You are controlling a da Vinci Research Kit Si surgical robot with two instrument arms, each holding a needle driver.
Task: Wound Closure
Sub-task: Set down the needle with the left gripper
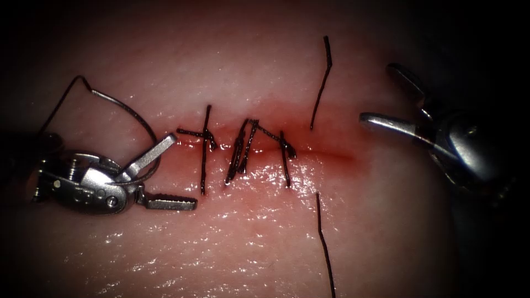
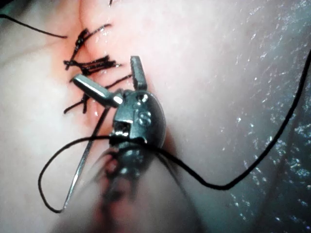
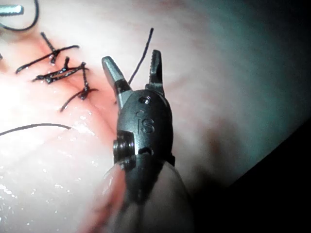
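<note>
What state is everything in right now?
Left tool: fingers open, holding nothing.
Right tool: fingers open, holding nothing.
Needle: free, lying left of the cut by the left tool, apparently out of the tissue.
Thread: slack, crossing under the cut right of the stitches.
Cut: stitched at left, unstitched at right.

The left arm's tool (image 1: 168, 171) lies low with its wrist turned so the two jaws point toward the right arm's tool, spread wide apart in a V with nothing gripped between them; one jaw angles up, the other runs level. The right arm's tool (image 1: 381, 96) faces it from well apart, its jaws likewise parted and holding nothing, its shaft trailing away behind the wrist.
</note>
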